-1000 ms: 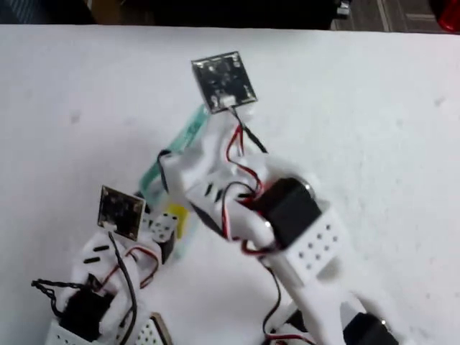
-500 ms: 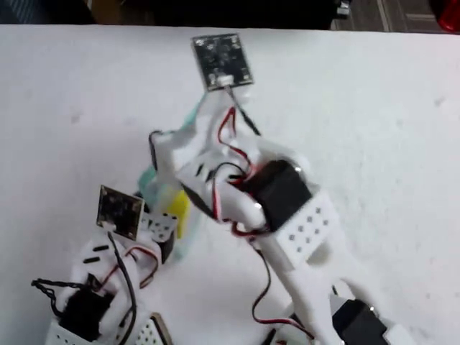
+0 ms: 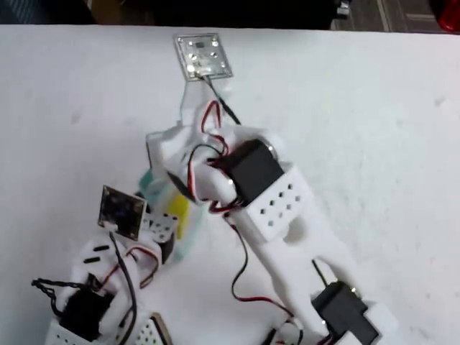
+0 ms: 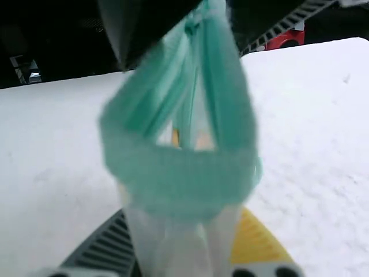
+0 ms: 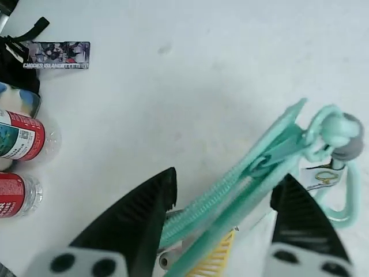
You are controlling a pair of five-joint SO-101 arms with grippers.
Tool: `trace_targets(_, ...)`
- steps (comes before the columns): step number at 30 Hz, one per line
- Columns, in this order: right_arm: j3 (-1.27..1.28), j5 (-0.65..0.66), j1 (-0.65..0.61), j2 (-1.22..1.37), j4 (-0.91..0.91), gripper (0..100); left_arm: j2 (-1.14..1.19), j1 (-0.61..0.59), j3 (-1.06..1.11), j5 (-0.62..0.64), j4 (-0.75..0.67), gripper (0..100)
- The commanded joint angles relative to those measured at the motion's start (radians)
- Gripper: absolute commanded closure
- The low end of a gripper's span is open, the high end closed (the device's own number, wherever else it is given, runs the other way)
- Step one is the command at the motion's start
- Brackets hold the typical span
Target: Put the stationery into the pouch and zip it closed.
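Right gripper (image 5: 228,179) spread wide; left gripper (image 4: 184,231) seemingly clamped

White table (image 3: 388,108), two red-labelled plastic bottles (image 5: 17,141) and a dark printed card (image 5: 56,55) near them

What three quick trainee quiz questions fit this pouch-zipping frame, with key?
1. True or false: the black-fingered right pincer is open astride the teal zipper of the clear plastic pouch.
2. The left pincer finger against the pouch is: A red, B yellow, C blue.
3. What red-labelled things are on the white table, away from the pouch?
Key: 1 true; 2 B; 3 plastic bottles.
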Motion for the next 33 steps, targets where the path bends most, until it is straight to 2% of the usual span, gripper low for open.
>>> trace_targets(1, -0.021, 0.002, 0.031, 0.004, 0.012, 76.0, -0.001, 0.030, -0.008, -0.058, -0.012, 91)
trace_targets(4, -0.018, 0.006, 0.050, 0.005, 0.028, 87.3, -0.002, 0.030, -0.009, -0.061, -0.012, 91)
trace_targets(6, -0.020, 0.092, 0.053, 0.013, 0.036, 97.9, -0.002, 0.030, -0.015, -0.063, -0.012, 90)
trace_targets(7, -0.020, 0.140, 0.053, 0.019, 0.051, 98.8, -0.002, 0.030, -0.034, -0.063, -0.002, 87)
trace_targets(9, -0.018, 0.163, 0.054, 0.039, 0.119, 95.4, -0.002, 0.036, -0.104, -0.061, 0.091, 78)
trace_targets(11, -0.018, 0.170, 0.065, 0.074, 0.166, 96.2, -0.002, 0.065, -0.184, -0.058, 0.203, 72)
trace_targets(15, -0.025, 0.172, 0.094, 0.134, 0.197, 94.7, -0.002, 0.087, -0.236, -0.063, 0.256, 72)
trace_targets(21, -0.018, 0.172, 0.064, 0.145, 0.209, 81.9, -0.002, 0.087, -0.209, -0.063, 0.238, 72)
trace_targets(24, -0.018, 0.172, 0.027, 0.143, 0.211, 86.4, -0.002, 0.085, -0.180, -0.064, 0.215, 72)
trace_targets(26, -0.018, 0.193, 0.012, 0.143, 0.211, 95.3, -0.002, 0.067, -0.173, -0.064, 0.209, 72)
trace_targets(27, -0.018, 0.244, 0.007, 0.147, 0.211, 99.3, -0.002, 0.048, -0.176, -0.064, 0.207, 72)
trace_targets(30, -0.005, 0.308, 0.035, 0.143, 0.211, 98.4, -0.002, -0.018, -0.196, -0.061, 0.207, 72)
trace_targets(33, -0.034, 0.325, 0.133, 0.147, 0.206, 98.1, -0.002, -0.076, -0.244, -0.057, 0.216, 72)
